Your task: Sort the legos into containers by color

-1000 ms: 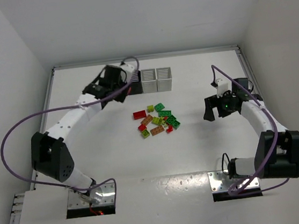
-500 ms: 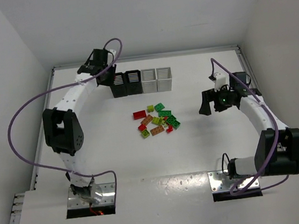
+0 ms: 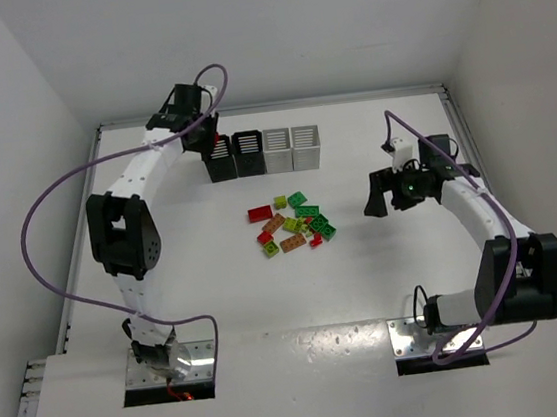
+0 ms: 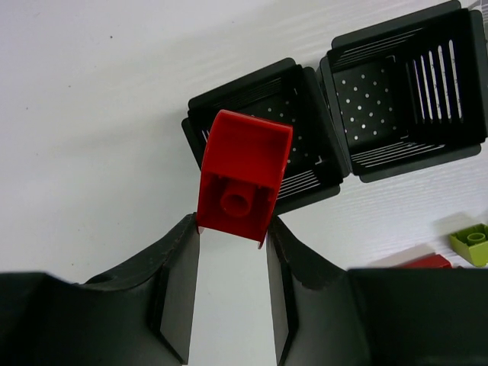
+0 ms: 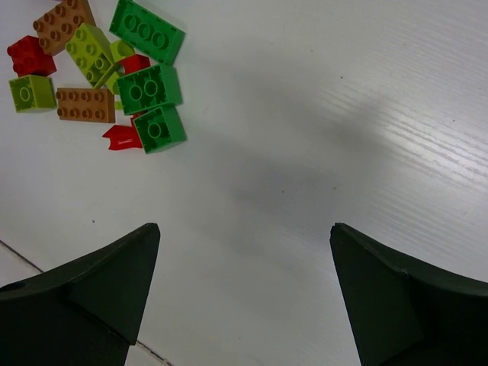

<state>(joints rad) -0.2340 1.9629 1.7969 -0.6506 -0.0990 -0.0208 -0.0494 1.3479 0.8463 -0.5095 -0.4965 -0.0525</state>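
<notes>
My left gripper [image 3: 205,136] hangs over the back left of the table, shut on a red lego [image 4: 242,177]; in the left wrist view the gripper [image 4: 232,223] holds it above the leftmost black bin [image 4: 313,183]. Four bins stand in a row: black [image 3: 220,163], black [image 3: 249,153], white [image 3: 278,150], white [image 3: 307,146]. The loose legos [image 3: 293,224] lie mid-table in red, green, yellow-green and tan. My right gripper [image 3: 378,202] is open and empty, right of the pile; its wrist view [image 5: 244,229] shows green legos [image 5: 149,88] at the upper left.
The second black bin [image 5: 404,91] is not shown there; it sits in the left wrist view [image 4: 404,91], with nothing in it. A yellow-green lego [image 4: 473,242] and a red one [image 4: 427,261] lie near that view's right edge. White walls enclose the table.
My left arm folded back and to the left, uncovering the two black bins, with the red lego still held. My right gripper drifted a little left toward the pile.
</notes>
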